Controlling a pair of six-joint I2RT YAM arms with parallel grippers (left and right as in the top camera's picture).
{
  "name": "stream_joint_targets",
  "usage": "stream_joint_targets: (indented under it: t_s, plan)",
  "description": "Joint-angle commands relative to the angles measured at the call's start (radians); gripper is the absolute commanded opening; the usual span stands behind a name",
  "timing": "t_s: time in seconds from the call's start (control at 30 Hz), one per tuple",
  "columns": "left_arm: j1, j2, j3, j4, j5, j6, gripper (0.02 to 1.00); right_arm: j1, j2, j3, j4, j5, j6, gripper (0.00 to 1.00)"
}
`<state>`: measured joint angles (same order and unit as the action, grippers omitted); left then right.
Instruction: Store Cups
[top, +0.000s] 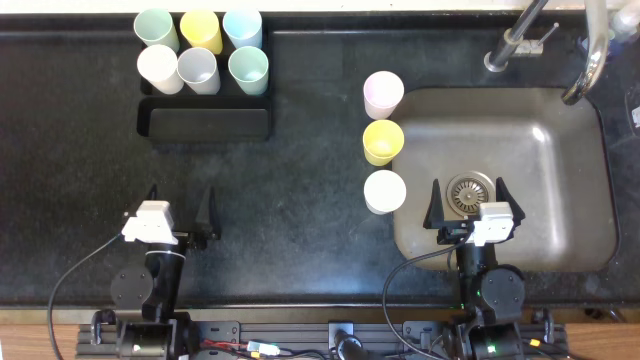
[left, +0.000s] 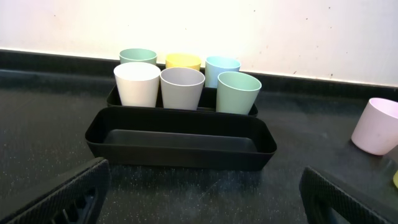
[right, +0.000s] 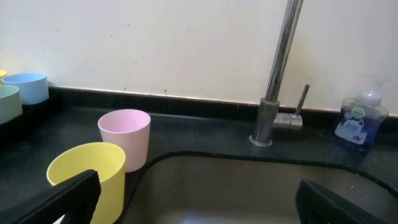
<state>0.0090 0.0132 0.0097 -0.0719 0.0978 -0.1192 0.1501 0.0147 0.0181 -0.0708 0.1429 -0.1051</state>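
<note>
Three loose cups stand in a row on the black counter beside the sink: a pink cup (top: 382, 93) (right: 125, 138) (left: 378, 126), a yellow cup (top: 383, 141) (right: 88, 177) and a white cup (top: 384, 191). A black tray (top: 205, 124) (left: 180, 140) lies at the back left, its near compartment empty. Behind it stand several pastel cups (top: 200, 50) (left: 183, 81). My left gripper (top: 181, 212) (left: 202, 193) is open, well above the counter in front of the tray. My right gripper (top: 469, 203) (right: 199, 199) is open above the sink, holding nothing.
A steel sink (top: 560, 180) with a round drain (top: 470, 192) takes up the right side. The faucet (right: 280, 74) (top: 515, 35) rises at the back, with a blue soap bottle (right: 361, 121) beside it. Cables run near both arm bases.
</note>
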Motion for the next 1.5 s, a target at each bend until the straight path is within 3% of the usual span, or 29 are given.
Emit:
stream_joint_targets:
  t_s: [0.03,0.7,0.9,1.13,1.5]
  plan:
    - [0.005,-0.01,-0.002,-0.002,0.01,0.022,1.0,-0.006,-0.011,-0.013,0.008,0.008,0.0,0.996]
    - [0.005,0.077,0.097,0.018,-0.01,0.014,1.0,-0.007,-0.011,-0.013,0.008,0.007,0.0,0.996]
    - [-0.014,0.442,0.485,-0.076,-0.008,0.008,1.0,-0.006,-0.011,-0.013,0.008,0.008,0.0,0.996]
    - [-0.127,0.911,1.086,-0.462,-0.015,-0.043,1.0,-0.006,-0.011,-0.013,0.008,0.007,0.0,0.998]
    - [-0.455,1.574,1.838,-0.987,-0.233,-0.385,1.0,-0.006,-0.011,-0.013,0.008,0.008,0.0,0.998]
